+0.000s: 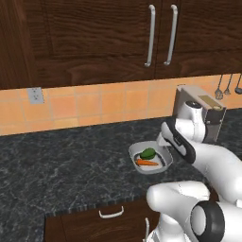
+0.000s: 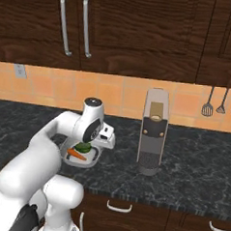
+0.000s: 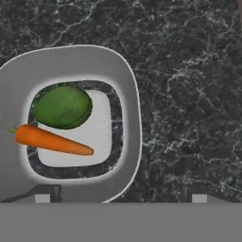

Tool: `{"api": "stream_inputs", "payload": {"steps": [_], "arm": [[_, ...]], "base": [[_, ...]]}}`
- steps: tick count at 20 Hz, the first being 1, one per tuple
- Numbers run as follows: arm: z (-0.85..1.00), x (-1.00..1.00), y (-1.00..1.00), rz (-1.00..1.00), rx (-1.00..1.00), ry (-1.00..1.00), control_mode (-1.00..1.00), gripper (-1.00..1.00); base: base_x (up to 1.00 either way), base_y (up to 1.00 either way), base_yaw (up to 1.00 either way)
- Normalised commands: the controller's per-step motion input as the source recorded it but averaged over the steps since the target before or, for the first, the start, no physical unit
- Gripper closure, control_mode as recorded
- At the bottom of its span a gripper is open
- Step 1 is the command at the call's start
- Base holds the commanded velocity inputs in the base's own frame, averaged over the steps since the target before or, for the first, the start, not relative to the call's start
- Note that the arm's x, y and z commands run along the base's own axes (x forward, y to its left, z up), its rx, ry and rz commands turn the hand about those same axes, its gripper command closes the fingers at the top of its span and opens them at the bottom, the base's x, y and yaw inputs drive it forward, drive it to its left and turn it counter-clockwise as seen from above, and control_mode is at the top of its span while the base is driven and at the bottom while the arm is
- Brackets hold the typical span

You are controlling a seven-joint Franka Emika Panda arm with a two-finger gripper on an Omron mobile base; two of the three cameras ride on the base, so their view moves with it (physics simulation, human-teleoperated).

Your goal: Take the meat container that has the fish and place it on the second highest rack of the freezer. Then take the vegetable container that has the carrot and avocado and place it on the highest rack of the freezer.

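Note:
The vegetable container (image 3: 118, 85) is a grey tray on the dark marble counter, holding the orange carrot (image 3: 54, 140) and the green avocado (image 3: 62, 106). It also appears in the left base view as the vegetable container (image 1: 134, 152) and in the right base view as the vegetable container (image 2: 91, 161). My gripper (image 3: 120, 198) hangs just above the tray's edge, open and empty. One fingertip (image 3: 42, 198) is over the tray's rim, the other over bare counter beside it. The meat container with the fish and the freezer are out of view.
A tall coffee machine (image 2: 153, 132) stands on the counter right of the tray, close to my arm. Utensils (image 2: 207, 109) hang on the tiled wall. Dark cabinets (image 1: 94, 38) hang overhead. Drawer fronts (image 1: 111, 213) sit under the counter's front edge.

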Motion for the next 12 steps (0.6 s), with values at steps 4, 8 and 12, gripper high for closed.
{"api": "stream_inputs", "payload": {"steps": [4,8,12], "arm": [[-0.33,0.37,-0.04,0.0,0.0,0.01,-1.0,-1.0],[-0.44,0.17,-0.06,0.0,0.0,0.0,-1.0,-1.0],[-0.27,0.04,-0.17,0.0,0.0,0.0,-1.0,-1.0]], "base": [[0.0,0.0,0.0],[0.0,0.0,0.0],[0.0,0.0,0.0]]}}
